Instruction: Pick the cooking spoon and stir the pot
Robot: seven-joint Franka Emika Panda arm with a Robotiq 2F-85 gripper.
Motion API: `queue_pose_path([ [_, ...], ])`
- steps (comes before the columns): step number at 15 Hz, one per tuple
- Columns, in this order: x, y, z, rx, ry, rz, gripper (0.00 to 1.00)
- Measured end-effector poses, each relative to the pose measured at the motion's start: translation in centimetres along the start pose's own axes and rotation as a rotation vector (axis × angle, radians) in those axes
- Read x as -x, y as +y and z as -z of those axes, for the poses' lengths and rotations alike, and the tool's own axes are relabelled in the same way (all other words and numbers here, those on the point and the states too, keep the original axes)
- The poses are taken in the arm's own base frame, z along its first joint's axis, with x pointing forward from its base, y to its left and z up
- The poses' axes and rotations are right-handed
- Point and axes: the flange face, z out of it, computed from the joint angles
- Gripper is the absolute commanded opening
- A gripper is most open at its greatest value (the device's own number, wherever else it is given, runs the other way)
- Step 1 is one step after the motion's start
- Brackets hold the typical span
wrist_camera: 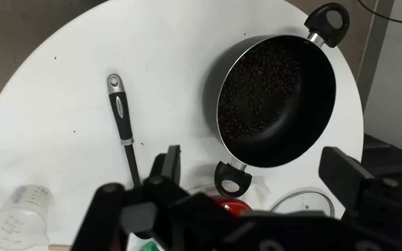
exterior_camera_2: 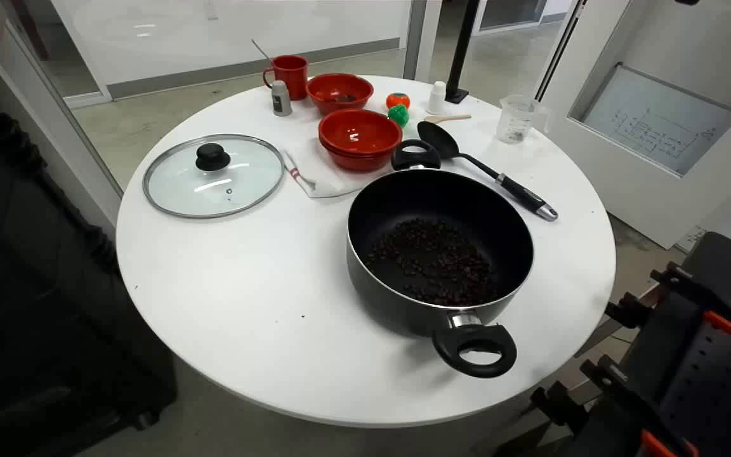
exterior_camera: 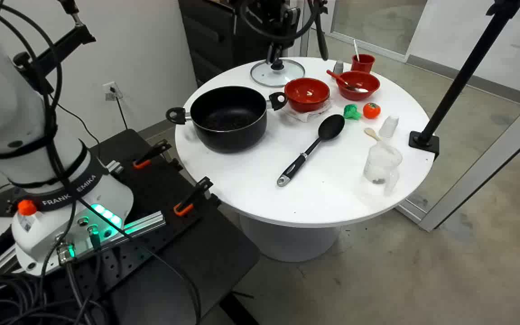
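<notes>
Cooking spoon [exterior_camera: 313,146]: handle [wrist_camera: 121,116] toward the tabletop [exterior_camera: 242,183] edge; likely light, stiff; grasp mid-handle. Gripper [wrist_camera: 251,158]: fingers spread, holding nothing.

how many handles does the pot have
2: one handle near a red bowl, the other handle on the opposite side of the pot. The wrist view shows just these; none seems hidden.

The black band [exterior_camera: 54,203] on the robot arm [exterior_camera: 2,95] says "FRANK" and "EMIKA," with a cord [exterior_camera: 67,183] between. Writing on the measuring cup [wrist_camera: 19,223], the badge [wrist_camera: 119,106] on the cooking spoon [wrist_camera: 121,122] and the white board [exterior_camera_2: 641,136] is too tiny to read.
</notes>
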Motion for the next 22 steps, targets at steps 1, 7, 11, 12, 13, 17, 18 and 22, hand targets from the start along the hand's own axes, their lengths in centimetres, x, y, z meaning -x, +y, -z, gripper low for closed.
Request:
queue_pose_path([
  [1, 0.0, 0.0, 0.0, 0.000, 0.001, 0.000, 1.00],
  [7, -0.1, 0.1, 0.0, 0.010, 0.004, -0.004, 1.00],
  [11, -1.6, 1.7, -2.3, 0.045, 0.059, -0.024, 1.00],
  [12, -2.1, 2.4, -3.4, 0.053, 0.068, -0.024, 1.00],
  [13, -2.6, 3.1, -4.8, 0.059, 0.069, -0.022, 1.00],
  [17, -4.1, 6.0, -11.5, 0.063, -0.005, 0.002, 1.00],
  [18, -4.6, 6.6, -13.1, 0.062, -0.039, 0.009, 1.00],
  [22, -7.2, 9.3, -19.7, 0.088, -0.150, 0.033, 1.00],
])
